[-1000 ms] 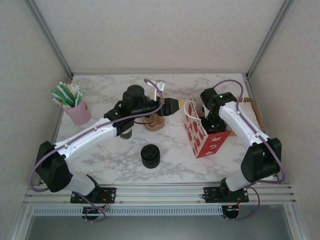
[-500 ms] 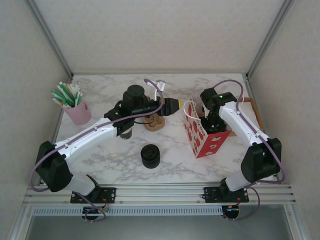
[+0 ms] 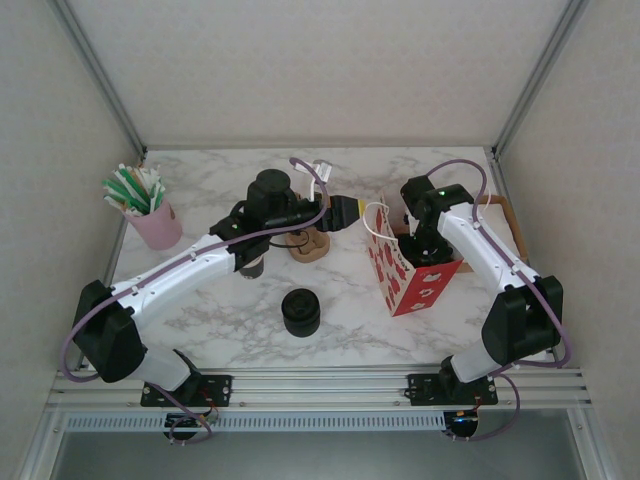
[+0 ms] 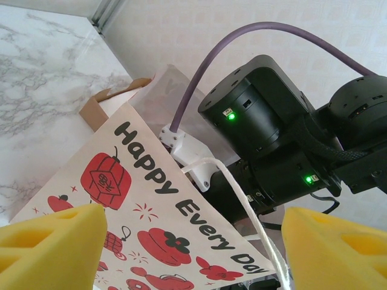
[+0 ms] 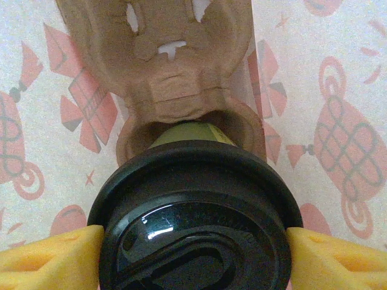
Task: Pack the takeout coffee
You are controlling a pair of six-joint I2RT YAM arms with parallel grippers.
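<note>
Almost nothing has moved since a second ago, only the rim of the red-printed white paper bag (image 3: 410, 285) slightly. We see the green paper cup with round black lid (image 5: 193, 199) seated in a brown pulp carrier (image 5: 175, 60) inside it, so we judge it nearly packed. The right pincer (image 5: 193, 257) flanks the lid, though we cannot tell whether it grips, and the left pincer (image 4: 193, 244) has the bag's white rope handle between its fingers.
</note>
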